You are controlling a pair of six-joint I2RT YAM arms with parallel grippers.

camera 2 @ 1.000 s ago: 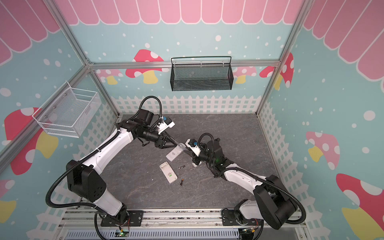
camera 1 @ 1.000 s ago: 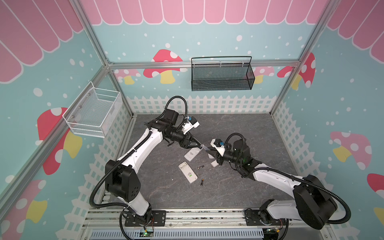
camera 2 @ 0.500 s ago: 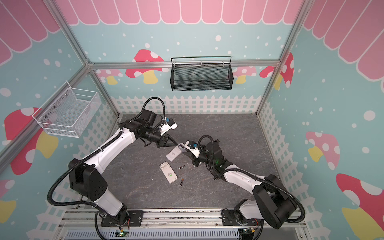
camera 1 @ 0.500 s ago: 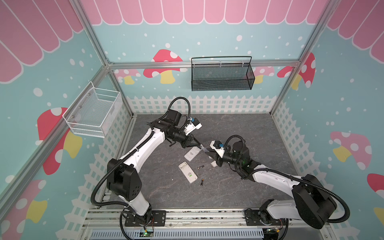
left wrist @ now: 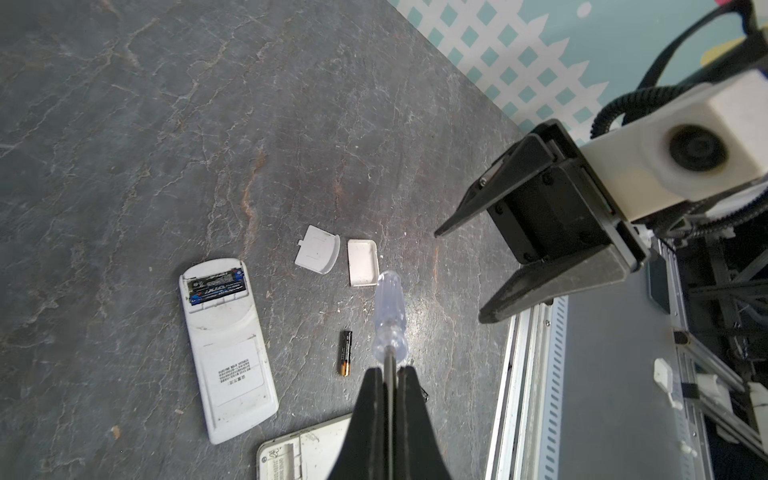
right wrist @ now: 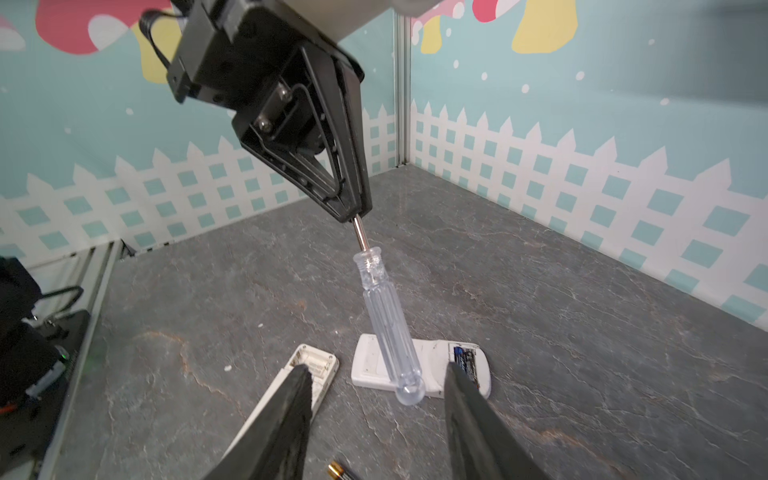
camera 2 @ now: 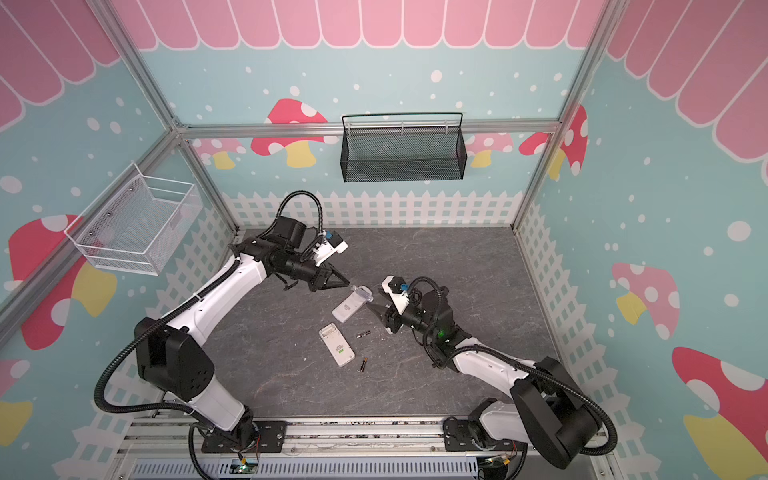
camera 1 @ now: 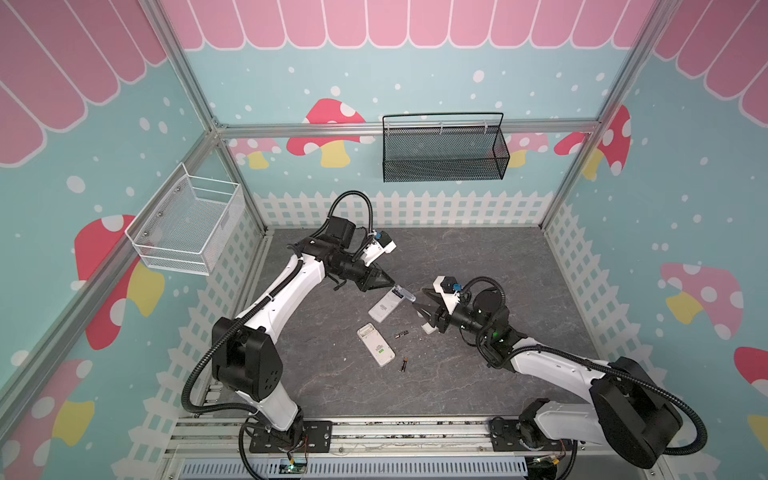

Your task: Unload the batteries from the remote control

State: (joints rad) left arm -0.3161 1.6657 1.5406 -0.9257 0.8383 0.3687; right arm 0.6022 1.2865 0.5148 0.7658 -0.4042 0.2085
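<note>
My left gripper is shut on the metal shaft of a clear-handled screwdriver, held above the table. My right gripper is open, its fingers either side of the handle's end without touching it. Below lies a white remote control with two batteries in its open compartment. A second remote lies nearer the front with an empty compartment. Two loose batteries lie beside it. Both top views show the grippers facing each other.
Two small white covers lie on the table under my right gripper. A black mesh basket hangs on the back wall and a white wire basket on the left wall. The metal rail runs along the front edge.
My left gripper has closed on the screwdriver's shaft. My right gripper has opened and let go of the handle.
</note>
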